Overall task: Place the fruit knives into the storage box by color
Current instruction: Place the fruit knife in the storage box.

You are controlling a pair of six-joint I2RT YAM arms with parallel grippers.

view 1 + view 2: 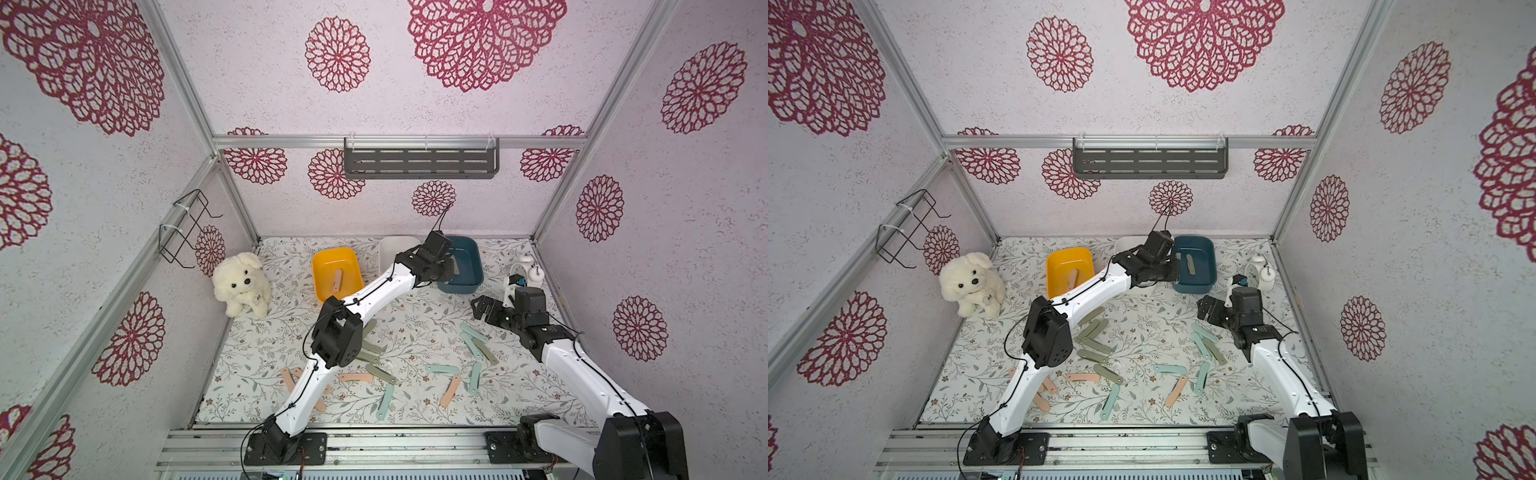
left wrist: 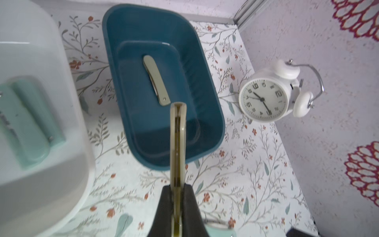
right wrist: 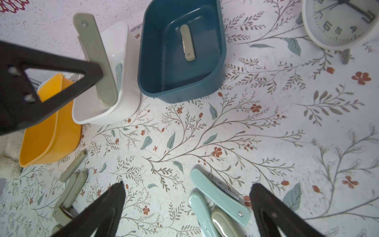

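Note:
My left gripper [image 2: 177, 187] is shut on a sage-green fruit knife [image 2: 178, 143], held on edge over the near rim of the blue storage box [image 2: 205, 61]. Another sage-green knife [image 2: 155, 80] lies inside that box. The white box [image 1: 395, 245] holds mint-teal knives [image 2: 30, 123], and a peach-pink knife [image 1: 337, 281] lies in the yellow box [image 1: 332, 257]. Several knives lie loose on the table: sage-green [image 1: 374, 353], teal [image 1: 473, 340] and pink [image 1: 355, 377]. My right gripper [image 3: 187, 184] hangs open above the teal knives [image 3: 219, 197] with nothing between its fingers.
A white alarm clock [image 1: 528, 270] stands right of the blue box, close behind my right gripper [image 1: 482, 307]. A plush dog [image 1: 243, 282] sits at the far left. A grey shelf [image 1: 419, 160] hangs on the back wall and a wire rack [image 1: 187, 228] on the left wall.

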